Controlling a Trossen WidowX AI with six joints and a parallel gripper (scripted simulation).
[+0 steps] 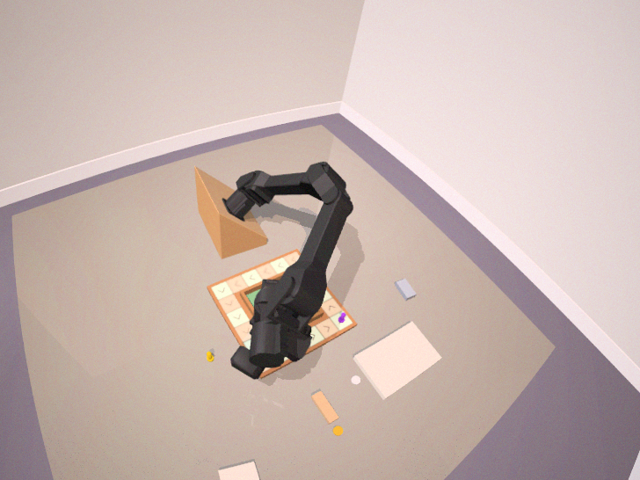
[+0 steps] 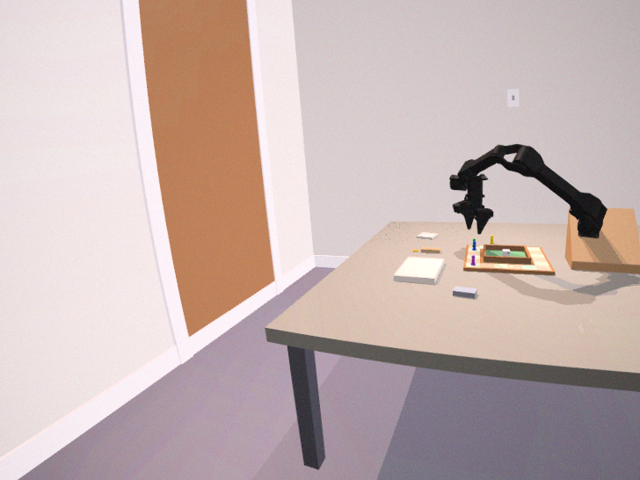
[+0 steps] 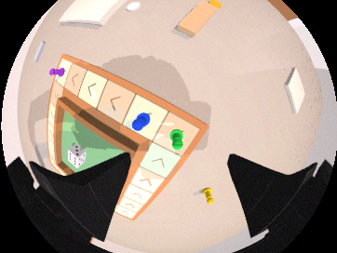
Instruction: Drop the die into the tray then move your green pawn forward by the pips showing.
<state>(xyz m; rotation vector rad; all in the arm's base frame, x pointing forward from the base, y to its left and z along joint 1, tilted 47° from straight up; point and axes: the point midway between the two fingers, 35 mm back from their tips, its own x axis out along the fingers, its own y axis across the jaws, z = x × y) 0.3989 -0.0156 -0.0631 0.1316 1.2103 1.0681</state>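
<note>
Glossy green pawn [image 3: 177,138] stands upright on corner square; pincer [image 3: 173,206] wide, empty.

On my wrist feed, well beyond the fingers, I see a large white slab [image 3: 101,2] with a white disc [image 3: 133,6] just beside it, and a tan block [image 3: 197,18] with an orange disc [image 3: 214,3] at its far end. A small white tile [image 3: 294,89] lies out past the finger on the right of the feed, and a grey block [image 3: 40,51] past the one on the left. A yellow pawn [image 3: 208,196] shows between the two fingers.
</note>
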